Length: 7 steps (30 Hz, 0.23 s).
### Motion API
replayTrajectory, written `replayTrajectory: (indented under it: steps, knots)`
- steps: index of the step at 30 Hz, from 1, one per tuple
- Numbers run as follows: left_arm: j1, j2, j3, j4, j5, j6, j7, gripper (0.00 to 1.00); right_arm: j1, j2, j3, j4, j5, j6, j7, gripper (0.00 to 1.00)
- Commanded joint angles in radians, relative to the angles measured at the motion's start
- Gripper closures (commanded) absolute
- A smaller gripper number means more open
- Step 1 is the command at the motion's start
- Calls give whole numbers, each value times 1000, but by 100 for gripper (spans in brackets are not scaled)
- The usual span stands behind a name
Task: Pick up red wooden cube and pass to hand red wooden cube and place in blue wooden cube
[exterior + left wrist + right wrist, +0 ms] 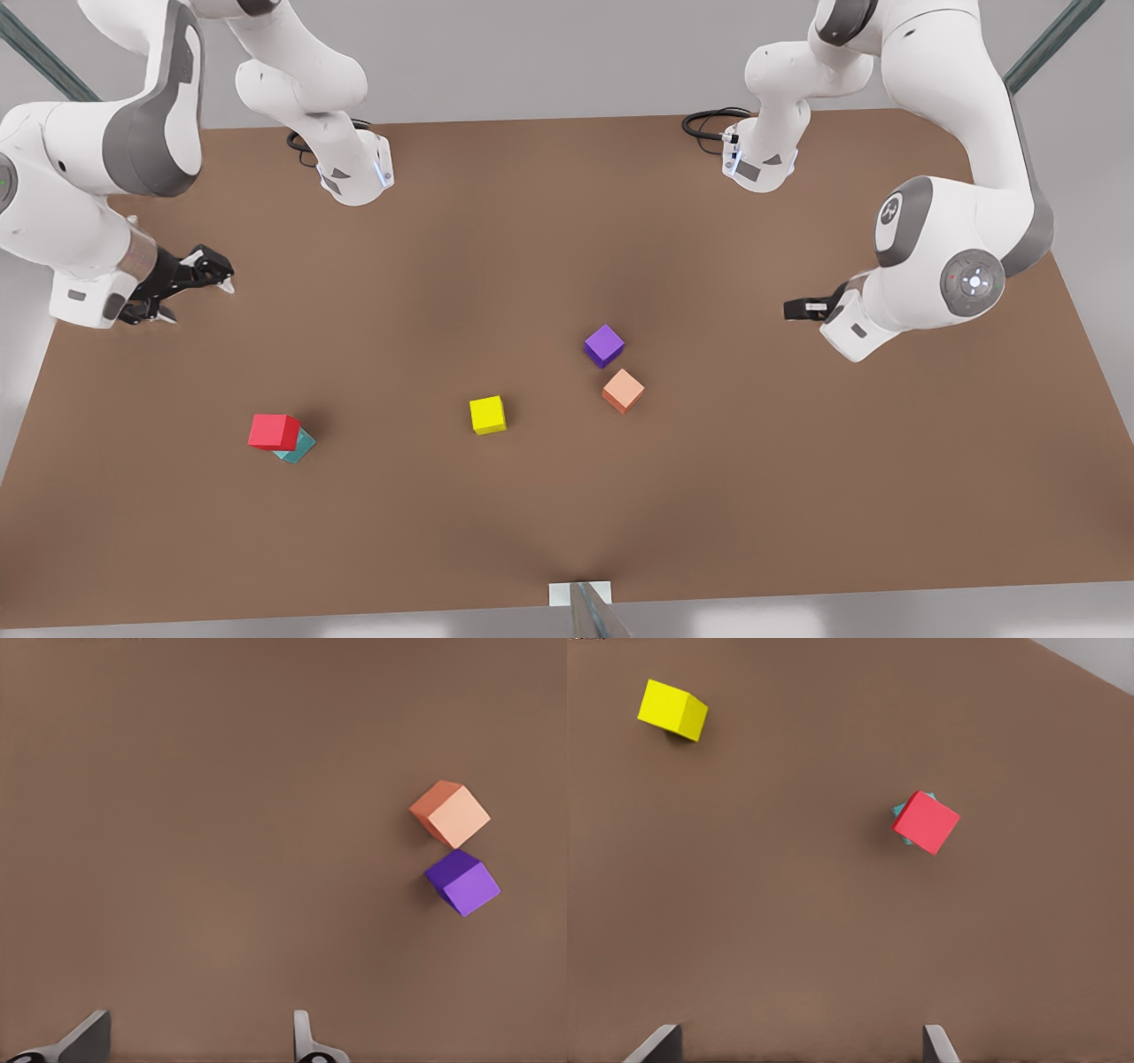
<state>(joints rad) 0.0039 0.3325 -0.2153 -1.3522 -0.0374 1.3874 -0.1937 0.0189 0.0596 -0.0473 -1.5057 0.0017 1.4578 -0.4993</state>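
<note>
A broad brown table (pixel 567 496) is seen from above in the front view, with two white Franka arms mounted at its far edge. The arm at the front view's right carries the left gripper (pixel 804 308), matched by its wrist view of the purple and salmon cubes; the arm at the front view's left carries the right gripper (pixel 190 283), matched by its wrist view of the red and yellow cubes. Both grippers are held above the table, well apart from every cube, and nothing is held in either. In the left wrist view the left gripper (pixel 199 1041) is shown with its fingertips spread wide; in the right wrist view the right gripper (pixel 802 1043) is likewise shown with its fingers apart.

Five small plain cubes of equal size are set on the table. The bright red wooden cube (pixel 274 431) (pixel 926 822) is seated on top of the teal blue wooden cube (pixel 299 448) (pixel 901 809), turned out of line with it, near the front view's left. The yellow cube (pixel 487 415) (pixel 672 710) is placed alone near the centre. The purple cube (pixel 604 345) (pixel 462 882) and the salmon-orange cube (pixel 624 391) (pixel 450 813) are set just beside each other, nearly corner to corner.
</note>
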Motion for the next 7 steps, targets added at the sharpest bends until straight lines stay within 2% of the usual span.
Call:
replayTrajectory:
  steps: [1, 7]
  knots:
    - [-1, -3, -4, 2, 2, -5, 2, 0, 12, -10, 3, -7, 0, -96, 621, 0]
    - [2, -3, -4, 2, 4, -13, 4, 0, 15, -33, 4, -100, -5, 4, 619, 0]
